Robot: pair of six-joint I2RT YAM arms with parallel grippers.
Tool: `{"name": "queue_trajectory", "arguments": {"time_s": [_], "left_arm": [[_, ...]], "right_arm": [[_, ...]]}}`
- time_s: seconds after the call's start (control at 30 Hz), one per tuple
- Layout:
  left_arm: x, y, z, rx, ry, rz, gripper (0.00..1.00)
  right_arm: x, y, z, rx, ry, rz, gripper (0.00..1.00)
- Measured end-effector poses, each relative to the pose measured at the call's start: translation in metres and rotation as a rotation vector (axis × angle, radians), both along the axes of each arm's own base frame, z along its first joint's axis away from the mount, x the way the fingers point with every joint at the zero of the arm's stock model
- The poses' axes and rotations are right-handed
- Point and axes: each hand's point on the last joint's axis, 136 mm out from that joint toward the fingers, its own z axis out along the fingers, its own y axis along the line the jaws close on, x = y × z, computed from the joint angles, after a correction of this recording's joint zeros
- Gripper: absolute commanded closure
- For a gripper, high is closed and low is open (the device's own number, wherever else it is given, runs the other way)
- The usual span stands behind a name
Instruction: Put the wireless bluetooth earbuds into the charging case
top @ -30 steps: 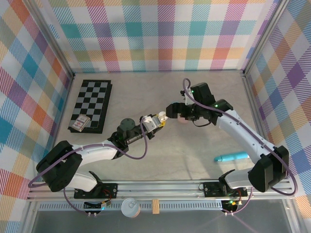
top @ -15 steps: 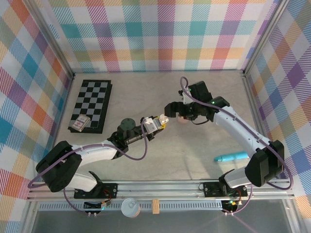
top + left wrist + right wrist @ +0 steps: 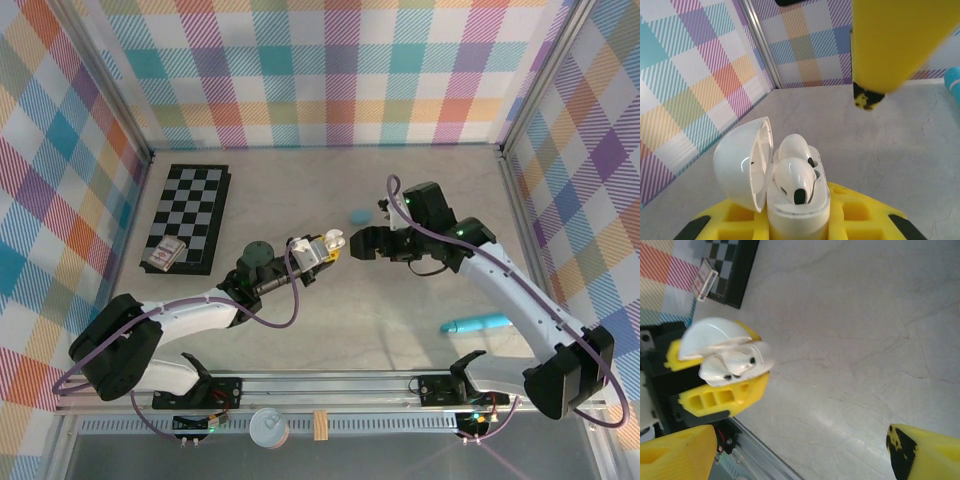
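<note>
My left gripper is shut on a white charging case, held upright between its yellow fingers above the middle of the table. The case's lid stands open to the left. Two white earbuds sit in its wells, one behind the other. In the right wrist view the same case shows at the upper left. My right gripper hangs just right of the case, apart from it. It is open, with nothing between its fingers.
A light blue pebble-like case lies on the table behind the grippers. A turquoise tube lies at the near right. A chessboard with a small card box on it sits at the left.
My right gripper has drawn back to the right, away from the case, uncovering the light blue case behind it. The left gripper has kept its hold and shifted slightly.
</note>
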Motion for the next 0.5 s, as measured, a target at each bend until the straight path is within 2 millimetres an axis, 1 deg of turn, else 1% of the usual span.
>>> {"name": "queue_trajectory", "arguments": {"time_s": [0.07, 0.17, 0.23, 0.33, 0.43, 0.5], "left_arm": [[0.0, 0.0, -0.001, 0.009, -0.007, -0.002, 1.0], [-0.002, 0.0, -0.003, 0.025, -0.014, -0.011, 1.0], [-0.003, 0.0, -0.004, 0.037, -0.017, -0.019, 1.0], [-0.005, 0.0, -0.004, 0.048, -0.022, -0.022, 1.0], [-0.004, 0.0, -0.005, 0.059, -0.022, -0.024, 1.0], [-0.004, 0.0, -0.007, 0.065, -0.016, -0.023, 1.0]], "right_arm": [[0.007, 0.005, 0.007, 0.013, -0.003, -0.004, 0.12], [0.026, 0.017, 0.012, 0.025, 0.006, -0.009, 0.12], [0.037, 0.023, 0.009, 0.016, 0.026, -0.014, 0.12], [0.051, 0.031, -0.003, 0.001, 0.061, -0.017, 0.12], [0.052, 0.035, -0.016, -0.019, 0.1, -0.013, 0.11], [0.051, 0.035, -0.018, -0.026, 0.107, -0.012, 0.1]]}}
